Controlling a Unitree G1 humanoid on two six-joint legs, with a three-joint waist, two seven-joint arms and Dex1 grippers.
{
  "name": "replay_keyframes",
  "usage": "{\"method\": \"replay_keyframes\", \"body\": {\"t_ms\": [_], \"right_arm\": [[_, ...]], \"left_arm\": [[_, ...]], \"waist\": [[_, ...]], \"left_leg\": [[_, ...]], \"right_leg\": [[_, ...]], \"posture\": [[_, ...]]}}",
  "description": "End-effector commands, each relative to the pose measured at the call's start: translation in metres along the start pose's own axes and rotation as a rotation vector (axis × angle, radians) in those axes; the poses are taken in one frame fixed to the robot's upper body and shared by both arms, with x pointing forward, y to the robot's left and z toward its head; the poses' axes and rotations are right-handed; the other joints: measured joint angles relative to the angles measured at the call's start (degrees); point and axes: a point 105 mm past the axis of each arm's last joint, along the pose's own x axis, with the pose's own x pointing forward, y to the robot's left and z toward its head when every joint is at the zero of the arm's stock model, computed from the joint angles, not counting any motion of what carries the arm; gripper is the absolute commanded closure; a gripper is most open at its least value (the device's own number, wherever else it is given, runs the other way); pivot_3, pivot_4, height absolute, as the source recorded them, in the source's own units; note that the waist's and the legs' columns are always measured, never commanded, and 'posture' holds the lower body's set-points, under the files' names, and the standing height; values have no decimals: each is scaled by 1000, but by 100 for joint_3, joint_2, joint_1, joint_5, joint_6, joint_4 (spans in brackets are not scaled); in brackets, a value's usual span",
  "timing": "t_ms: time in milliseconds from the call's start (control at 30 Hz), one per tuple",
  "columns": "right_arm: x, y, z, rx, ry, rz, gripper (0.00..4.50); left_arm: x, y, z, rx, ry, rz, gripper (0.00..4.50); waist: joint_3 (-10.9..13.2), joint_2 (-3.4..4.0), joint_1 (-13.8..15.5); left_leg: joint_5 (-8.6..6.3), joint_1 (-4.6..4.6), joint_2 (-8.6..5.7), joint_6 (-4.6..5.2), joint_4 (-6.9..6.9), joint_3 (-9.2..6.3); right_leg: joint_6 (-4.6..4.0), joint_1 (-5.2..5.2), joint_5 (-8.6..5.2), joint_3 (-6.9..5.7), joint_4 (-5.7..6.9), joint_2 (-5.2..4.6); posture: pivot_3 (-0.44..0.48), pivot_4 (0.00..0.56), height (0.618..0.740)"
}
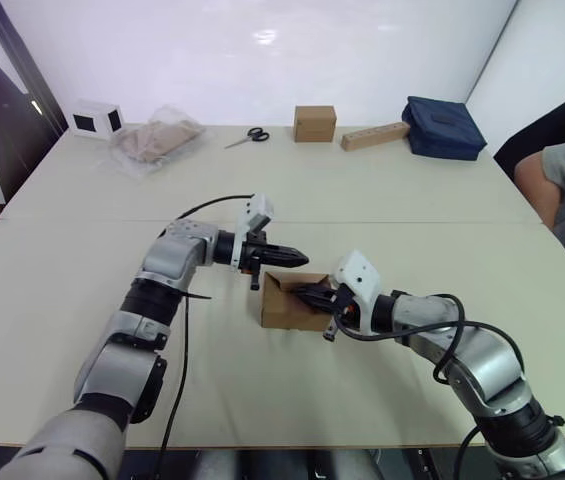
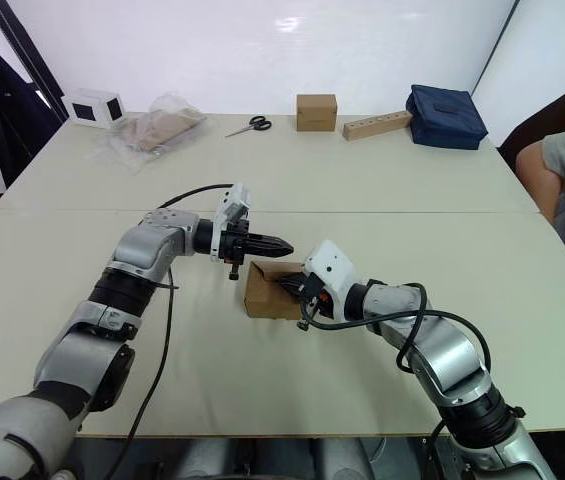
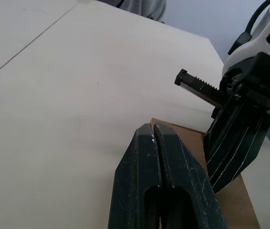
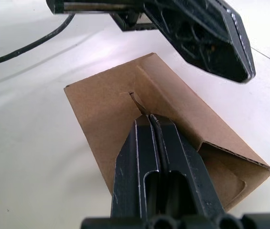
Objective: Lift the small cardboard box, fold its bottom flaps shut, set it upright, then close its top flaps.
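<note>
While the small cardboard box [image 1: 290, 303] lies on the pale table [image 1: 382, 190] just below the middle of the head-camera frame, both grippers meet over it. From the left of the frame the left gripper [image 1: 297, 255] hovers just above the box's upper edge, its two black fingers pressed together with nothing between them. From the lower right the right gripper [image 1: 302, 292] has its fingers closed flat against each other too, tips pushed into the box's open end against an inner flap [image 4: 137, 101]. Along the frame's top edge stand a smaller cardboard cube [image 1: 315, 123], scissors [image 1: 249, 136], a long tan block [image 1: 374, 136] and a navy pouch [image 1: 443, 127].
</note>
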Motion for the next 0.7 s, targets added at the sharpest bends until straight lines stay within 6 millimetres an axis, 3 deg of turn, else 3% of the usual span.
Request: {"method": "replay_keyframes", "body": {"t_ms": [33, 167, 333, 433, 533, 700], "right_arm": [[-3, -3, -10, 22, 40, -25, 4500], [-10, -5, -3, 29, 19, -31, 4500], [-15, -4, 1, 25, 17, -31, 4500], [-19, -2, 15, 52, -44, -19, 4500], [-25, -5, 36, 122, -161, -32, 4500], [-24, -10, 36, 130, -151, -49, 4500]], "left_arm": [[-2, -9, 9, 35, -24, -41, 4481], [-4, -21, -2, 38, 16, -97, 4481], [-4, -15, -19, 10, 70, -57, 4481], [-5, -10, -32, 5, 110, -19, 4481], [-6, -8, -36, 9, 113, -2, 4481], [-8, -9, -34, 12, 102, 6, 4481]], "waist": [[0, 0, 0], [0, 0, 0], [0, 0, 8], [0, 0, 3], [-1, 1, 4], [-1, 2, -3]], "left_leg": [[0, 0, 0, 0, 0, 0], [0, 0, 0, 0, 0, 1], [0, -1, -2, 0, 1, 1], [0, 1, -2, 0, 2, 1], [0, 1, 1, 0, 2, -1], [0, 4, 2, 0, 2, 0]], "right_leg": [[0, 0, 0, 0, 0, 0], [-1, 0, 0, 1, 0, -1], [-12, 1, -7, 1, 0, -4], [-12, 2, -7, 1, 0, -4], [-9, 1, -5, 0, 1, 0], [0, 3, 1, 0, 3, -1]], "posture": [[0, 150, 740], [0, 150, 740], [0, 150, 740], [0, 150, 740], [0, 150, 740], [0, 150, 740]]}}
